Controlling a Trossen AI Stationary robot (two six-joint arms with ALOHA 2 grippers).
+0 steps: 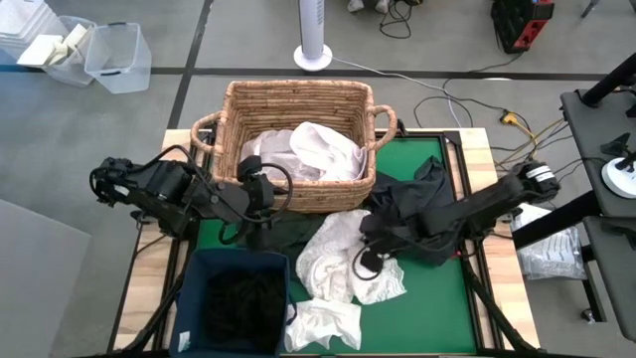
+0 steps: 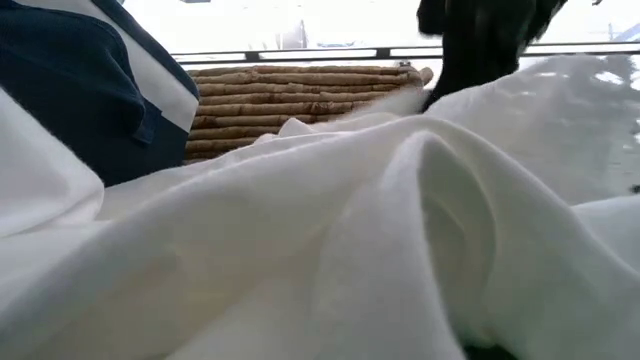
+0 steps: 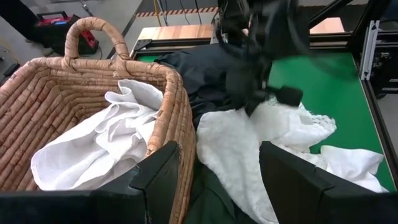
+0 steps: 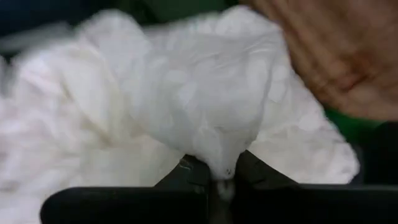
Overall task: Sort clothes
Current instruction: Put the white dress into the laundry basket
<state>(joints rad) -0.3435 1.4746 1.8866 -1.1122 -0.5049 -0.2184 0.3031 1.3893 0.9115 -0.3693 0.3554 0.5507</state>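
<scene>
Right gripper [image 4: 214, 177] pinching a fold of white garment [image 1: 343, 261] in front of the wicker basket [image 1: 298, 104]; left gripper [image 3: 214, 180] hovering with fingers half open beside the basket's front wall; another white garment [image 1: 323, 149] lying inside the basket, dark clothes [image 1: 422, 199] lying just beside its right end

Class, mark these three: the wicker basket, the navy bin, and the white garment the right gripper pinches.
wicker basket [image 1: 298, 97]: high view, far rim.
navy bin [image 1: 237, 261]: high view, top rim.
white garment [image 4: 205, 118]: right wrist view, bunched fold above the fingers.
</scene>
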